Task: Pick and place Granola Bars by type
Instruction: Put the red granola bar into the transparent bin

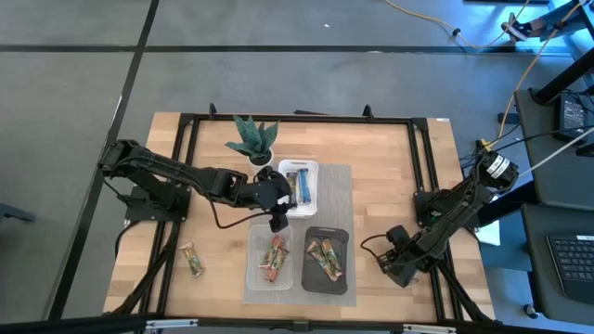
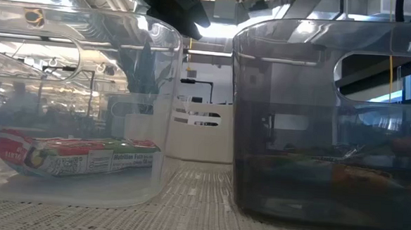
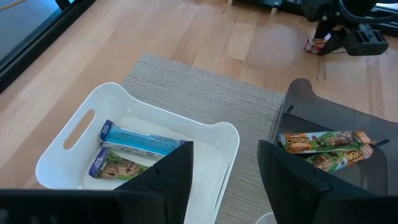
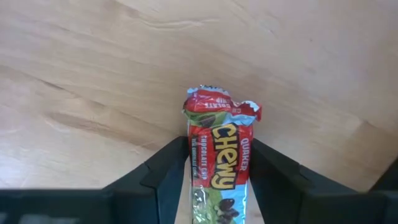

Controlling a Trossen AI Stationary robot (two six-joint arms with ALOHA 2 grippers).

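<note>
While trays are holding sorted bars | right pincer [image 4: 217, 163] is closing around red bar [image 4: 219, 160], right of black tray [image 1: 327, 284] | left pincer [image 3: 225, 171] is hovering half-open, empty, above white tray [image 3: 225, 140] | stray bar [image 1: 191, 260] is lying left of clear tray [image 1: 271, 281], unsorted.

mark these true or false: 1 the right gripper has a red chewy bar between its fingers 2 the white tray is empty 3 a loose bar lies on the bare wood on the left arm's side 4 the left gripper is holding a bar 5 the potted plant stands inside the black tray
1. True: the right gripper closes around the red Chewy bar on the wood.
2. False: the white tray holds blue-wrapped bars.
3. True: a loose bar lies on the table, off the mat.
4. False: the left gripper has nothing between its fingers; it hangs over the trays.
5. False: the potted plant stands on the wood beside the white tray; the black tray holds bars.
</note>
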